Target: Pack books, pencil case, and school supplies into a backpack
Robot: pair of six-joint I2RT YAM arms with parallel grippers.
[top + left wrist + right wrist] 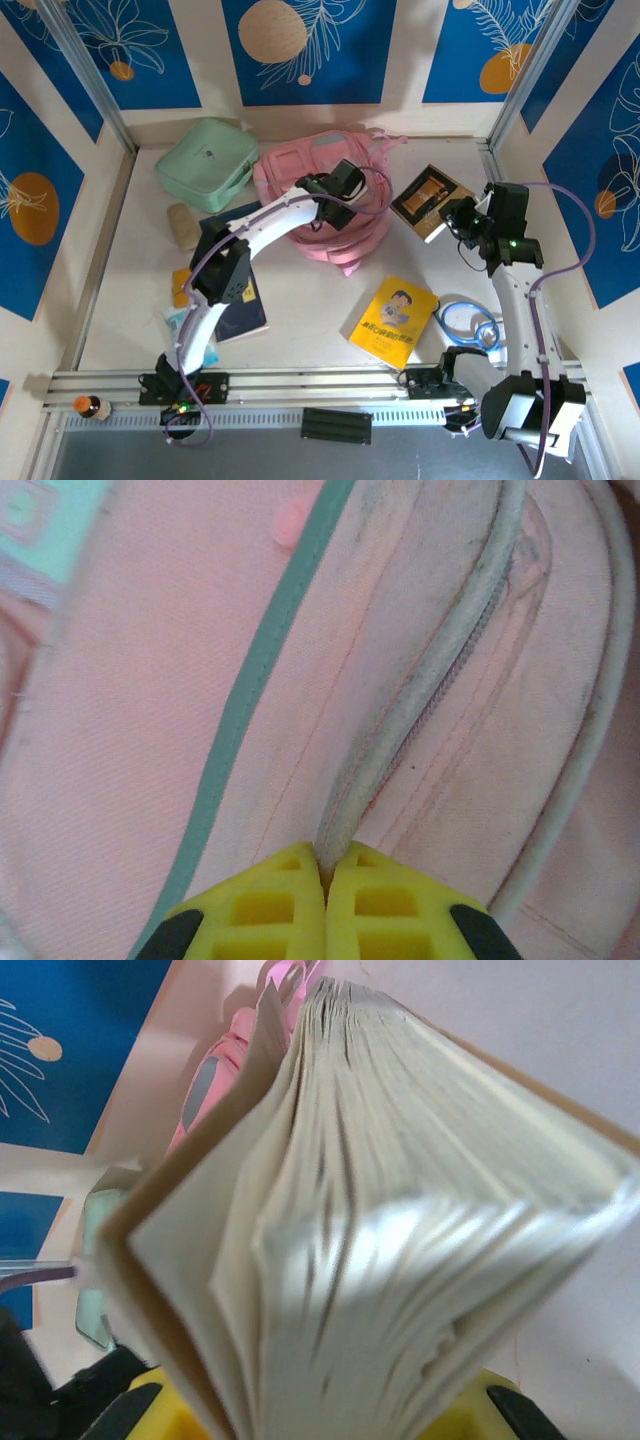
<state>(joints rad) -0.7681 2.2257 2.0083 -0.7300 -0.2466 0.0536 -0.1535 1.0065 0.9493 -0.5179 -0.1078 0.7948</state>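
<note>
Left of the soft pink backpack (290, 165), the tan pencil case (183, 225) lies flat on the worktop (310, 310). The left fingers (270, 910) are clenched on the backpack's raised zip seam (420, 710) (close up in the left wrist view, masked by the arm from above). Right of the backpack, the right fingers (160, 1412) grasp the brown book (430, 198), whose cream pages fan out in the right wrist view.

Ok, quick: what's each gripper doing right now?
Left gripper: closed, pinching the zipper seam of the backpack.
Right gripper: closed on the brown book, held by its edge.
</note>
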